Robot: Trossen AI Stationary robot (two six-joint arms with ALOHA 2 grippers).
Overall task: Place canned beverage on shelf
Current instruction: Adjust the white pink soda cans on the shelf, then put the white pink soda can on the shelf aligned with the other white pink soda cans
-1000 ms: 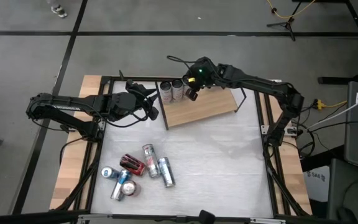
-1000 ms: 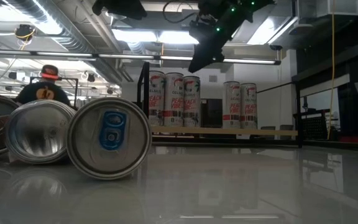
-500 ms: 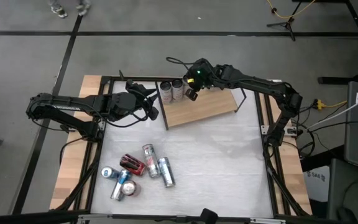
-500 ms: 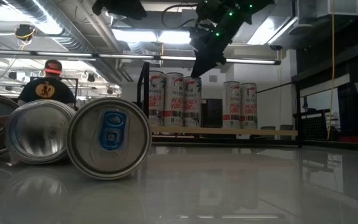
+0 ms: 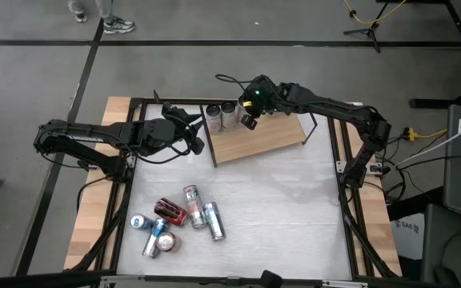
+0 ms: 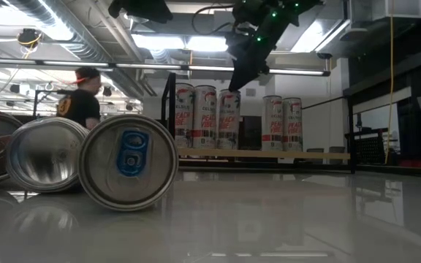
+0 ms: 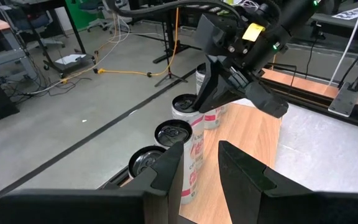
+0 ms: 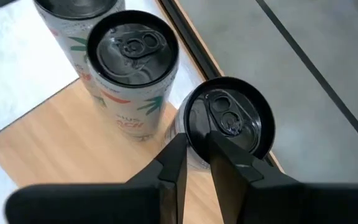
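The shelf [image 5: 266,138], a light-brown board on a black wire frame, stands at the table's far middle. Several white cans stand upright on its far-left end [image 5: 212,118] [image 6: 205,117]. My right gripper [image 5: 248,122] is shut and slants down over the row's end can [image 8: 232,118] [image 6: 227,117]. Its tips [image 6: 234,85] are at the can's top rim. My left gripper [image 5: 196,146] is slightly open and empty. It hangs in the air off the shelf's left end and points at the row of cans [image 7: 173,134]. My right gripper's shut fingers [image 8: 174,163] slant down from the table's right onto the near rim of the end can's top [image 8: 194,134]. Whether the tips touch the rim, I cannot tell. The can stands upright on the shelf.
Several loose cans [image 5: 174,222] lie on their sides on the white tabletop at the near left, large in the low view [image 6: 126,162]. The shelf's near and right parts [image 5: 282,132] are bare wood. A person [image 6: 82,102] walks in the room beyond.
My right gripper has tipped further down, and its tips have sunk onto the top of the end can on the shelf. That can has shifted slightly; the other cans have not moved.
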